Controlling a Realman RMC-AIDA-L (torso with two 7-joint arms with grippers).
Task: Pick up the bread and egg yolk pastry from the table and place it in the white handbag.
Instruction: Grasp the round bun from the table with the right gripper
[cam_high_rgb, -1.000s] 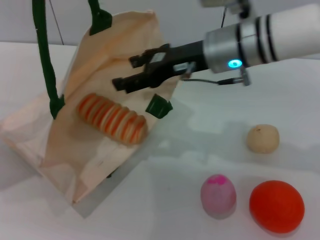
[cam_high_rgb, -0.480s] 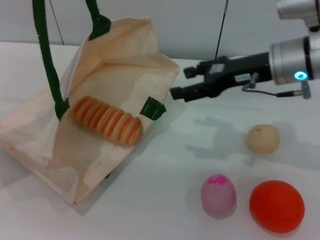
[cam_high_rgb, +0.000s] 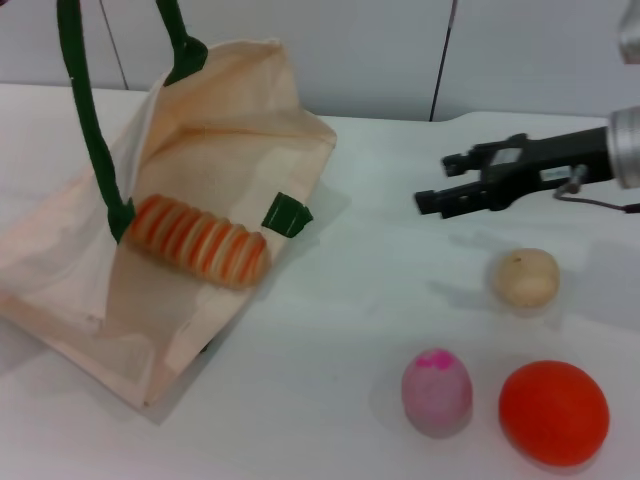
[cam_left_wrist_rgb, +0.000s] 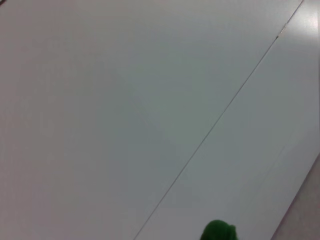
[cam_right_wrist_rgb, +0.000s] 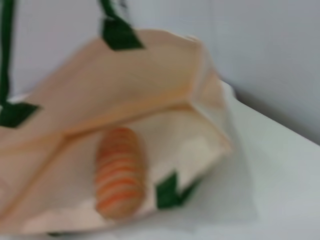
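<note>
The white handbag (cam_high_rgb: 215, 150) lies on the left of the table, its mouth open toward the middle and its green handles (cam_high_rgb: 90, 140) rising out of the top of the head view. The striped bread (cam_high_rgb: 198, 240) lies inside the bag's mouth; it also shows in the right wrist view (cam_right_wrist_rgb: 120, 172), with the bag (cam_right_wrist_rgb: 150, 90) around it. The egg yolk pastry (cam_high_rgb: 525, 277) sits on the table at the right. My right gripper (cam_high_rgb: 437, 182) is open and empty, above the table just behind and left of the pastry. My left gripper is out of view.
A pink-topped egg shape (cam_high_rgb: 437, 392) and a bigger orange-red ball (cam_high_rgb: 553, 412) stand near the table's front right, in front of the pastry. A green bit of handle (cam_left_wrist_rgb: 218, 232) shows in the left wrist view against a plain wall.
My right gripper has drawn back from the bag's mouth to the right, empty, toward the pastry. The bread stays in the bag, which has shifted slightly left.
</note>
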